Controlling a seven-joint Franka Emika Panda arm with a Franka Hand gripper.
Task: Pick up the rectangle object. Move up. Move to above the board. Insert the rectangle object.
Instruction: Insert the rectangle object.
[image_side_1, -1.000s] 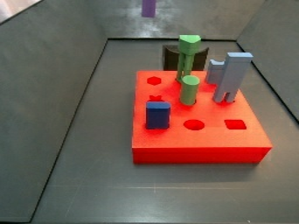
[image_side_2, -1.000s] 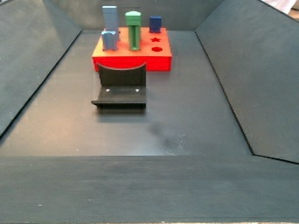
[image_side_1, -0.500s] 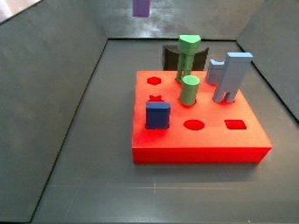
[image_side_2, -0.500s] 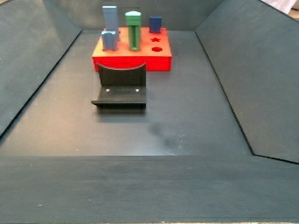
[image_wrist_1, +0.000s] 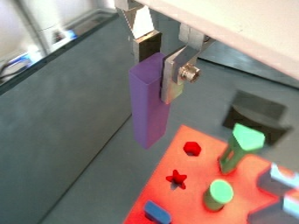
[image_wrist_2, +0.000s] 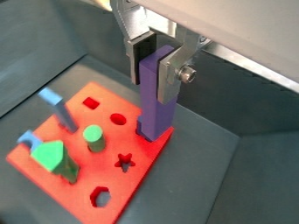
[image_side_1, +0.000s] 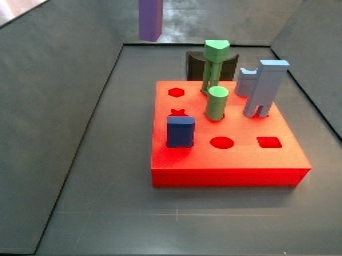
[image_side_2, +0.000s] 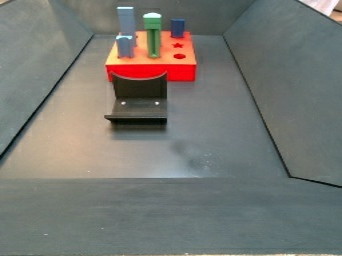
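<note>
The gripper (image_wrist_1: 158, 63) is shut on the upper part of the rectangle object (image_wrist_1: 146, 105), a tall purple block that hangs upright below the fingers in both wrist views (image_wrist_2: 156, 96). In a side view only the block (image_side_1: 150, 18) shows, high at the back left, clear of the board; the gripper (image_wrist_2: 158, 59) is above that frame. The board (image_side_1: 230, 166) is a flat red block with shaped holes, holding two green pegs (image_side_1: 217, 100), two grey-blue blocks and a short dark-blue block (image_side_1: 181, 131). The board also shows in both wrist views (image_wrist_1: 187, 199) (image_wrist_2: 117, 184).
The dark fixture (image_side_2: 138, 103) stands on the floor right beside the board (image_side_2: 181, 70), and shows behind it in a side view (image_side_1: 198, 66) and in a wrist view (image_wrist_1: 260, 112). Grey sloping walls enclose the dark floor (image_side_2: 187, 150).
In the side view the purple block has shifted left and shows lower in the picture, so more of its length is visible. The board and its pieces have not moved.
</note>
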